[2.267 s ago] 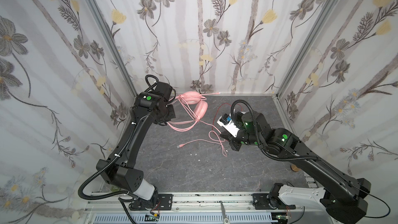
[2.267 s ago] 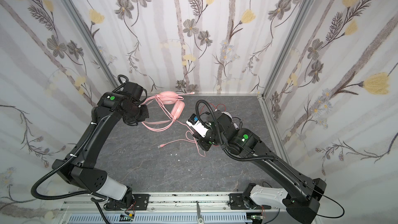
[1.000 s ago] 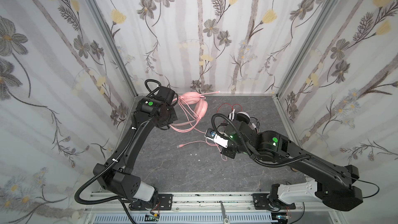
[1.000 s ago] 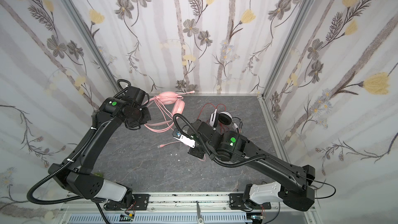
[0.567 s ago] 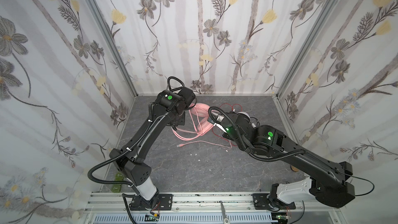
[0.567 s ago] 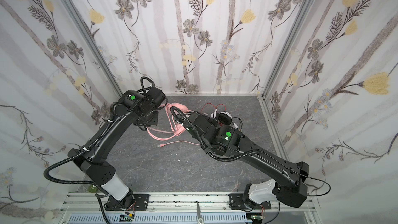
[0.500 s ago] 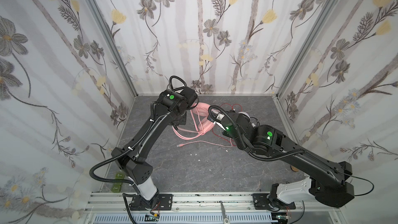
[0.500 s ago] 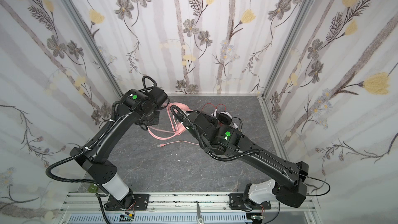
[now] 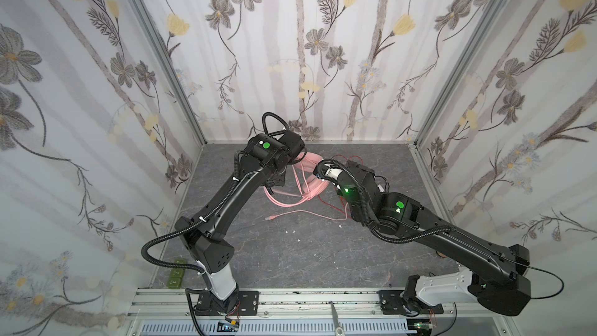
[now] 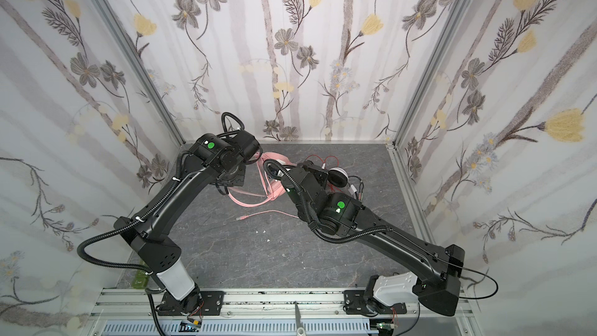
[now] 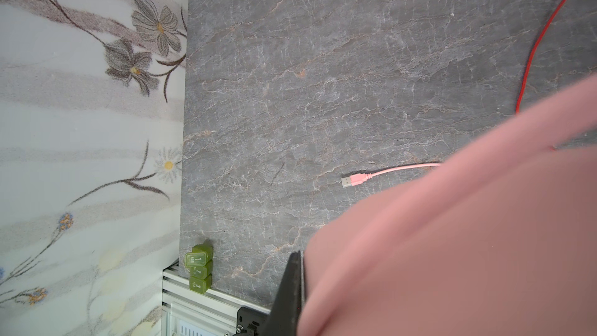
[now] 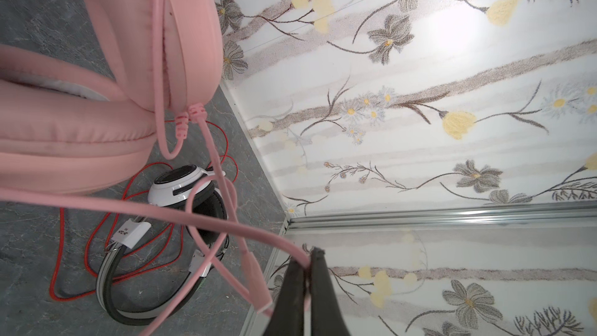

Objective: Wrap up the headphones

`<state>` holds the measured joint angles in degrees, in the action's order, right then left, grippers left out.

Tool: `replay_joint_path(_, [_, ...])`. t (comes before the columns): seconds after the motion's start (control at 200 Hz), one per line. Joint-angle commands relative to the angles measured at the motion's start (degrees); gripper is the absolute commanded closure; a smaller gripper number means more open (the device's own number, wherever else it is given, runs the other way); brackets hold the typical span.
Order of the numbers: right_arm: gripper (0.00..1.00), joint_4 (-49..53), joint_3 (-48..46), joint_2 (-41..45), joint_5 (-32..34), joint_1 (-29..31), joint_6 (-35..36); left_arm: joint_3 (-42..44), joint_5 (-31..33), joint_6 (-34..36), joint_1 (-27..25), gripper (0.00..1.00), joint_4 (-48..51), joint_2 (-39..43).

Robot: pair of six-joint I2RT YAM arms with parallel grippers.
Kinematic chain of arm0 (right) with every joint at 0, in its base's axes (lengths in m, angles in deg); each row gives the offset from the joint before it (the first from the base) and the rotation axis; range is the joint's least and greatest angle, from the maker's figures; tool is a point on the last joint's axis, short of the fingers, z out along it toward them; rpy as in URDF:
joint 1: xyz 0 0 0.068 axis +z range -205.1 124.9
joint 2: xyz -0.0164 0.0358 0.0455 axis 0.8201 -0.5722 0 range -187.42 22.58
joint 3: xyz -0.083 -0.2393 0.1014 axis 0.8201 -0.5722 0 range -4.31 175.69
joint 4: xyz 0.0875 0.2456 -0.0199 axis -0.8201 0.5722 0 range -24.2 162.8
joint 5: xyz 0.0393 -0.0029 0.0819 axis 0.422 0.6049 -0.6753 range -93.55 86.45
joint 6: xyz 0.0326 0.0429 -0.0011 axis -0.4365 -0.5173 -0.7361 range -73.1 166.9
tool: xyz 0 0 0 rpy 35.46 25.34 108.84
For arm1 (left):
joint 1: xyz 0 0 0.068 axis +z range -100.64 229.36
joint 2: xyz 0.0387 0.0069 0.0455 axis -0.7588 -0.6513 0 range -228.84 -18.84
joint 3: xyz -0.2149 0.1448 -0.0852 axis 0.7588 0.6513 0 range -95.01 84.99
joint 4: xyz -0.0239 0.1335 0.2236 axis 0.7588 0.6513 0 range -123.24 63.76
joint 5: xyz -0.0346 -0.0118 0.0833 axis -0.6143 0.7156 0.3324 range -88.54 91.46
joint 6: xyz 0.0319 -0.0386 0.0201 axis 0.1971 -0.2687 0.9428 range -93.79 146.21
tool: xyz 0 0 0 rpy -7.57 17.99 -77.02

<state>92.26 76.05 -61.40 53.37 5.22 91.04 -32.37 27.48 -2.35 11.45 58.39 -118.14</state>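
Trailing pink headset cord (image 9: 303, 211), plug (image 9: 269, 218) pointing left

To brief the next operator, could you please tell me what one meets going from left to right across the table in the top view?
Green blocks → pink headset → white-and-black headset. The pink USB plug is left out.
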Motion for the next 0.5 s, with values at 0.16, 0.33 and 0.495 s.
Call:
replay_joint_path(0.16, [0.97, 3.86, -3.35, 0.75, 4.67, -1.25, -4.79, 1.89, 5.35, -2.42, 0.56, 1.00, 10.52, 1.86])
replay_joint_path(0.33, [0.97, -1.91, -4.18, 0.53, 8.14, -2.04, 1.87, 4.13, 4.01, -1.24, 0.65, 1.00, 10.50, 2.75])
replay_joint_path(0.495, [0.96, -17.88, -4.58, 0.75, 10.24, -1.52, 15.12, 6.58, 1.81, 0.79, -0.48, 1.00, 10.28, 2.93])
